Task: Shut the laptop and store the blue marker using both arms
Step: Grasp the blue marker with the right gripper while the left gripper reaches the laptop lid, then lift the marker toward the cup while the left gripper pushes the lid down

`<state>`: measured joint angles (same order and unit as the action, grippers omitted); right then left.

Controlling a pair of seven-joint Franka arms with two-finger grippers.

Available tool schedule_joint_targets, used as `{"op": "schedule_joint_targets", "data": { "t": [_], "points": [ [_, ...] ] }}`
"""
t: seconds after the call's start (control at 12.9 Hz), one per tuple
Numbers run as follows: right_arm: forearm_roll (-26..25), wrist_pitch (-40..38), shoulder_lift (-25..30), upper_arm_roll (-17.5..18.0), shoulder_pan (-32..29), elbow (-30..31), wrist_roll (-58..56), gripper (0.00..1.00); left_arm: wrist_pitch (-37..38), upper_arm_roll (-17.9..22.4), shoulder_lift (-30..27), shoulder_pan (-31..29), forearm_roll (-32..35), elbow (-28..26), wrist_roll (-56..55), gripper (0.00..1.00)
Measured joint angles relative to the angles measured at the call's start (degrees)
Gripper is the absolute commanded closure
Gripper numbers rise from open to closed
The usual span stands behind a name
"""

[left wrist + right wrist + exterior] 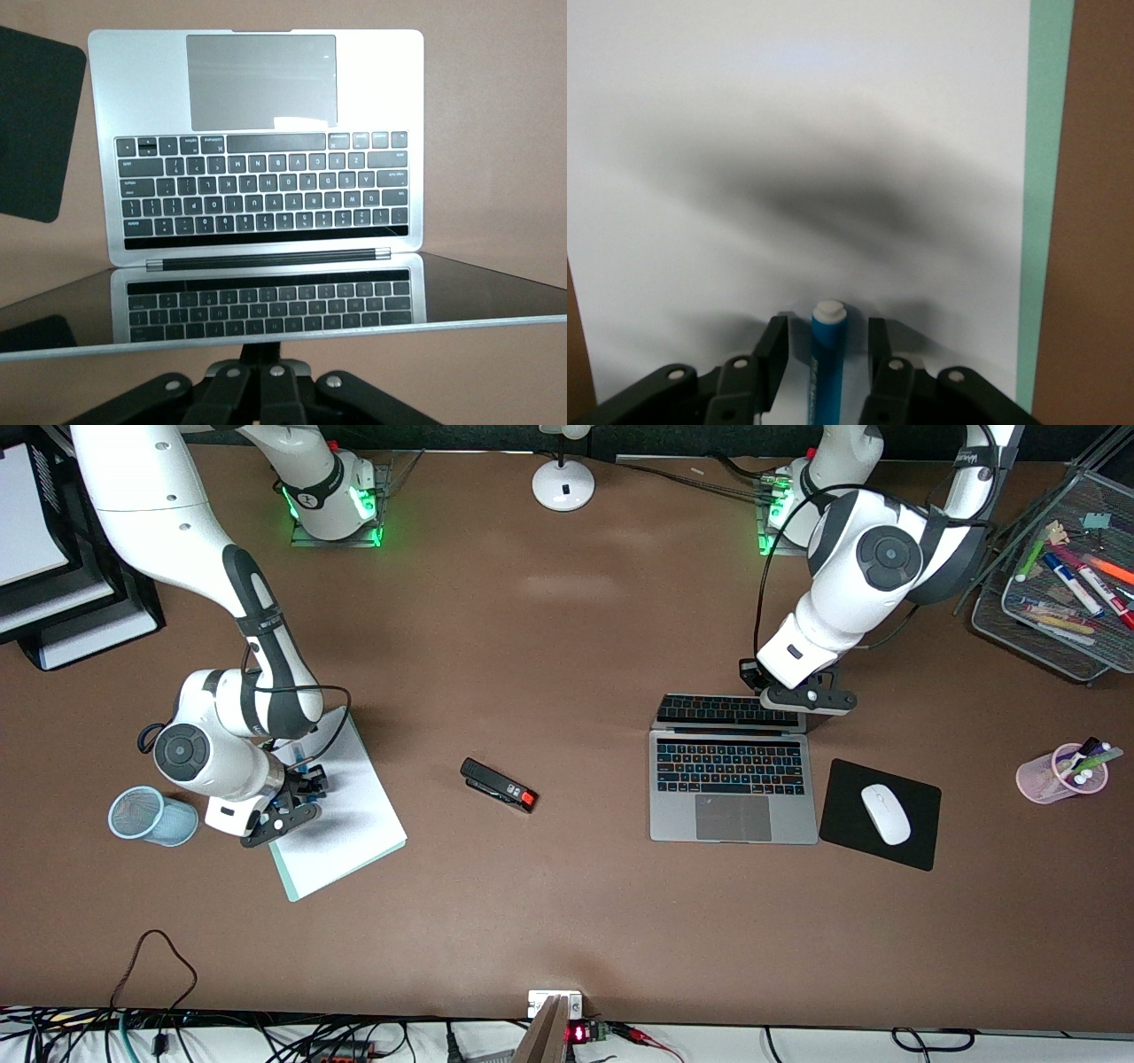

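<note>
My right gripper (824,354) straddles the blue marker (827,354) on the notepad (345,815) near the table's right-arm end, fingers partly open, not yet pinching, while my shut left gripper (802,695) rests behind the laptop (731,779) lid's top edge, needing a forward push.

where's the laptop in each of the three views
Front view: the laptop lies open toward the left arm's end of the table, the left gripper at its screen's top edge.
Left wrist view: it fills the frame, keyboard mirrored in the screen.
Right wrist view: not in it.
Shared landmark: the black mouse pad beside it.
</note>
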<state>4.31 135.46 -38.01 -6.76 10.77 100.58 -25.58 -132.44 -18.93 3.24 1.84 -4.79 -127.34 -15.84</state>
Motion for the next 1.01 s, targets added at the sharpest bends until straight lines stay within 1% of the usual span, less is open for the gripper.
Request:
{"op": "schedule_joint_targets", "data": {
  "t": [0.23, 0.31, 0.39, 0.47, 0.54, 0.7, 1.01],
  "points": [
    [0.0, 0.0, 0.0, 0.0, 0.0, 0.0, 0.0, 0.77, -0.9, 0.0, 2.4, -0.2, 0.2, 2.3, 0.0, 1.00],
    [0.0, 0.0, 0.0, 0.0, -0.1, 0.0, 0.0, 0.78, -1.9, 0.1, 3.5, -0.3, 0.3, 3.0, 0.0, 1.00],
    [0.0, 0.0, 0.0, 0.0, -0.1, 0.1, 0.0, 0.82, -3.5, 0.1, 4.7, -0.3, 0.3, 3.4, 0.0, 1.00],
    [0.0, 0.0, 0.0, 0.0, -0.2, 0.2, 0.0, 0.83, -5.1, 0.1, 5.9, -0.3, 0.3, 3.7, 0.0, 1.00],
    [0.0, 0.0, 0.0, 0.0, -0.2, 0.2, 0.0, 0.86, -6.7, 0.1, 7.3, -0.3, 0.3, 3.9, 0.0, 1.00],
    [0.0, 0.0, 0.0, 0.0, -0.2, 0.3, 0.0, 0.88, -8.3, 0.3, 9.6, -0.4, 1.0, 5.0, 0.0, 1.00],
    [0.0, 0.4, 0.5, 0.0, -0.1, 0.0, 0.0, 0.89, -8.5, 1.2, 14.0, -0.5, 3.2, 9.5, 0.0, 1.00]
  ]
}}
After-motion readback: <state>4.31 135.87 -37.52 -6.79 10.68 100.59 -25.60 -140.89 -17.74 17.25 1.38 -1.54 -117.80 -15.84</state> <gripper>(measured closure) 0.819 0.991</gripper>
